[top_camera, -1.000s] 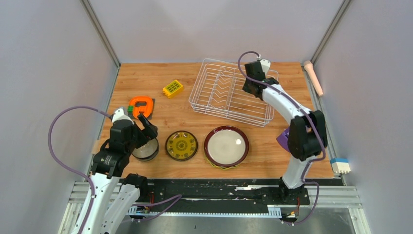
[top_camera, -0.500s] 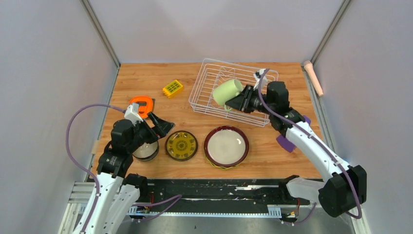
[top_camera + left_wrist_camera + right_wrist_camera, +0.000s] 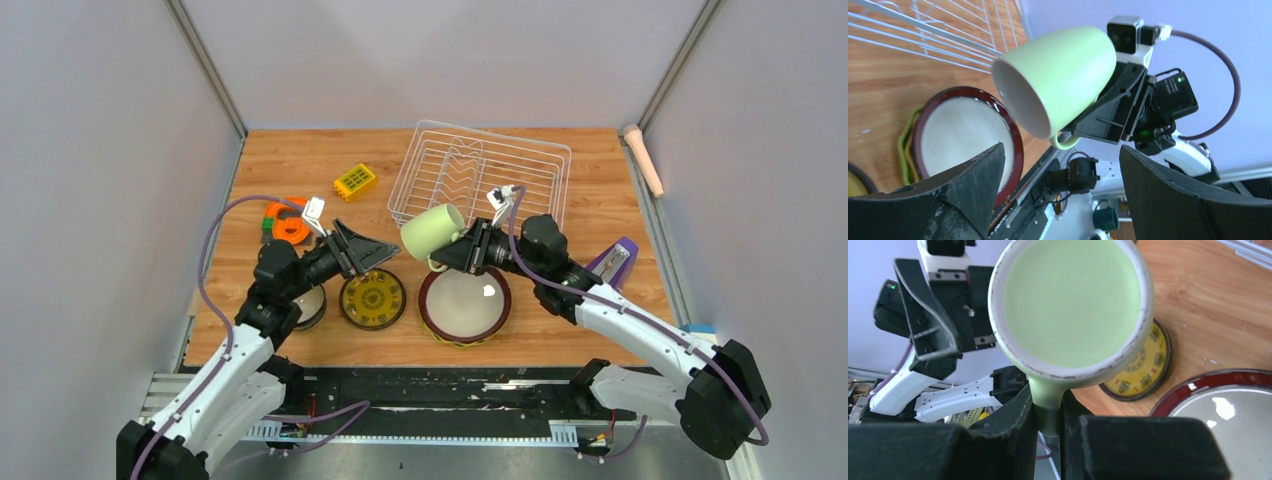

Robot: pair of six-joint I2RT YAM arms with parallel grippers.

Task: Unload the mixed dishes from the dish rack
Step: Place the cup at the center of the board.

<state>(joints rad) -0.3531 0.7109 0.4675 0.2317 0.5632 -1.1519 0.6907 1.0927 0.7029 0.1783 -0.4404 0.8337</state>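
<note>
While right tool point(image 3: 1048, 415) clenches light green mug point(image 3: 1070, 305) handle, left tool point(image 3: 1060, 152) gapes, facing mug mouth

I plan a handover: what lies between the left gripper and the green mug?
Nothing; the left wrist view shows only open air from the left gripper to the mug.

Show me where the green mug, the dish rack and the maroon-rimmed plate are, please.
green mug point(image 3: 432, 232): top external view, on its outer side wall.
dish rack point(image 3: 463, 168): top external view, on its upright wire dividers.
maroon-rimmed plate point(image 3: 462, 305): top external view, on its pale centre.
</note>
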